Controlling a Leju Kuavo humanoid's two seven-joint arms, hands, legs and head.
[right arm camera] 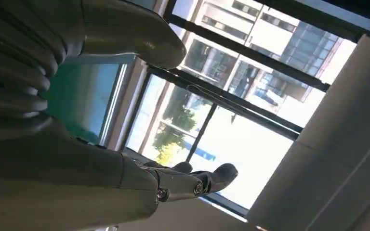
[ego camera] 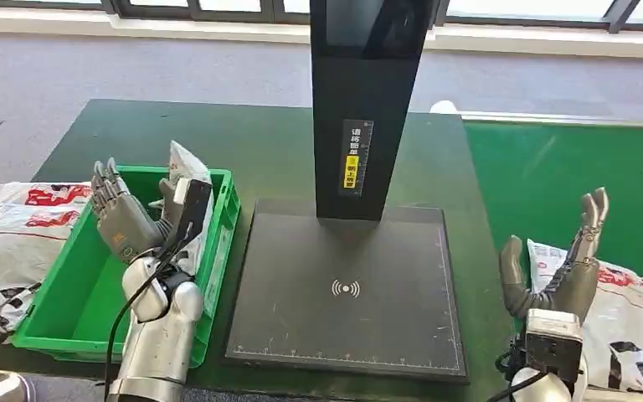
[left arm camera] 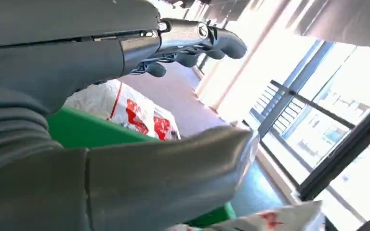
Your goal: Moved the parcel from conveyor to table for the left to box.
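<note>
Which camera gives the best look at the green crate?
The head view: the green crate shows whole, with the left hand above it. The left wrist view catches a strip of green wall behind the hand. The right wrist view faces windows instead.

The left hand (ego camera: pixel 126 222) is grey with darker fingers (ego camera: pixel 105 188). Under and beside those fingers the box (ego camera: pixel 75 322) is bright green. Just past the fingertips, a parcel (ego camera: pixel 186 163) is white with red print. Beyond the box's outer wall lies a white bag (ego camera: pixel 17 226) with red and black markings. Below the right hand (ego camera: pixel 565 272), grey as well, another parcel (ego camera: pixel 628 314) is white with red and black print, on a green conveyor (ego camera: pixel 569 176). The table (ego camera: pixel 243 142) is dark green, the scanner plate (ego camera: pixel 347 289) black.
</note>
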